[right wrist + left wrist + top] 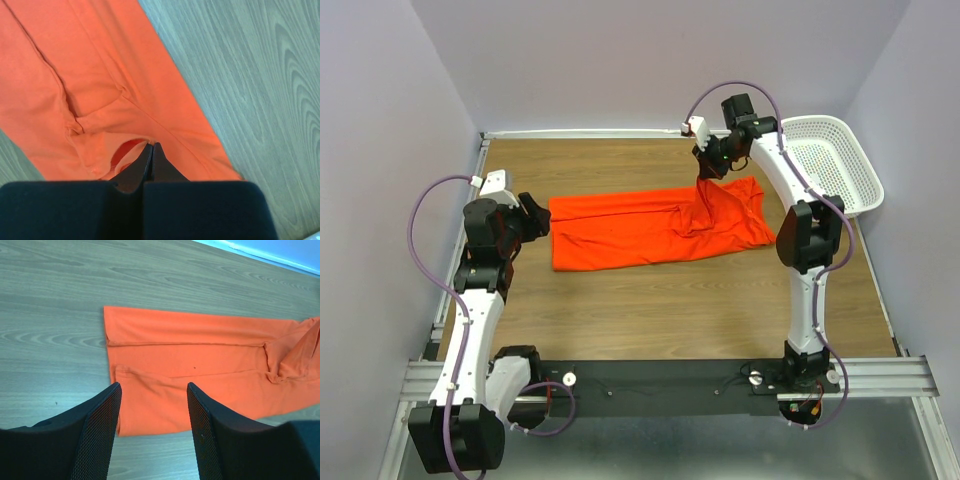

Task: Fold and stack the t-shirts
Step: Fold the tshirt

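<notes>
An orange-red t-shirt (pixel 640 228) lies lengthwise across the middle of the wooden table, folded into a long band. My right gripper (pixel 705 180) is shut on a pinch of its cloth near the back edge and holds that part lifted in a small peak. In the right wrist view the fingers (pixel 151 150) meet on the fabric (pixel 90 90) beside an opening in the cloth. My left gripper (pixel 538 217) hangs just off the shirt's left end, open and empty. In the left wrist view the t-shirt (pixel 200 360) spreads beyond the gripper (pixel 154 387).
A white perforated basket (pixel 835 160) stands at the back right corner. Walls close in the table (pixel 650 310) at the back and both sides. A black rail (pixel 660 375) runs along the near edge between the arm bases.
</notes>
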`<state>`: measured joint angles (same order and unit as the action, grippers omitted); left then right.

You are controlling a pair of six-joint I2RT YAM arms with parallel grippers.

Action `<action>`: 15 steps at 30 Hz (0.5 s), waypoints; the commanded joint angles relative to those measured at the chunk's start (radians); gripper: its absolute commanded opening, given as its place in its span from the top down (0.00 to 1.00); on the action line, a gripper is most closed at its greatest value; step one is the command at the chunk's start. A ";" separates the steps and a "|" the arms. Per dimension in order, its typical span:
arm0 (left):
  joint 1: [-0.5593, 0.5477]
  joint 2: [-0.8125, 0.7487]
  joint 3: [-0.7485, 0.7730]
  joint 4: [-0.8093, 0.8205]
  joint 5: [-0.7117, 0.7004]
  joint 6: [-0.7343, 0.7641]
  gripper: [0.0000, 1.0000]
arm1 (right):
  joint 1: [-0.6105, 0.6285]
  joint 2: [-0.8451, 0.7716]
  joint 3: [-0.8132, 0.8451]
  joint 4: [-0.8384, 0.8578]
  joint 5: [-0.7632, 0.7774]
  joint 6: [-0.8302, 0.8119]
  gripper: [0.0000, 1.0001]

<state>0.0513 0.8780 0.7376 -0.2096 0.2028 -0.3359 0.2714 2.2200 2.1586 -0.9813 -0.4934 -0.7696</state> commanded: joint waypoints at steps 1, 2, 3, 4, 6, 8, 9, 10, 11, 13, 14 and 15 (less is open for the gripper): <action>0.002 -0.024 -0.015 0.029 0.014 0.020 0.37 | 0.009 0.015 0.018 -0.005 0.044 0.016 0.99; 0.004 -0.025 -0.017 0.030 0.015 0.020 0.37 | 0.009 0.012 0.015 -0.005 0.056 0.018 0.99; 0.002 -0.027 -0.017 0.032 0.017 0.020 0.37 | 0.009 0.009 0.014 -0.003 0.061 0.018 1.00; 0.002 -0.028 -0.018 0.035 0.017 0.020 0.37 | 0.009 0.006 0.009 -0.003 0.064 0.018 0.99; 0.002 -0.028 -0.021 0.038 0.023 0.018 0.37 | 0.009 0.006 0.003 -0.002 0.072 0.020 1.00; 0.002 -0.030 -0.021 0.039 0.024 0.018 0.37 | 0.009 0.010 0.001 0.001 0.076 0.023 1.00; 0.002 -0.030 -0.023 0.039 0.026 0.018 0.37 | 0.009 0.012 0.001 0.001 0.076 0.024 0.99; 0.002 -0.030 -0.021 0.041 0.026 0.020 0.37 | 0.009 0.015 0.001 0.001 0.075 0.027 0.99; 0.002 -0.028 -0.023 0.039 0.027 0.018 0.37 | 0.009 0.018 0.003 0.003 0.067 0.032 0.99; 0.002 -0.028 -0.023 0.041 0.029 0.020 0.37 | 0.009 0.024 0.007 0.006 0.059 0.041 0.98; 0.002 -0.030 -0.023 0.042 0.030 0.020 0.37 | 0.009 0.033 0.009 0.009 0.058 0.049 0.96; 0.002 -0.030 -0.024 0.044 0.032 0.018 0.37 | 0.009 0.038 0.018 0.022 0.058 0.070 0.93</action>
<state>0.0513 0.8658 0.7269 -0.1951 0.2104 -0.3325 0.2737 2.2211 2.1586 -0.9810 -0.4412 -0.7483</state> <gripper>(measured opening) 0.630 0.031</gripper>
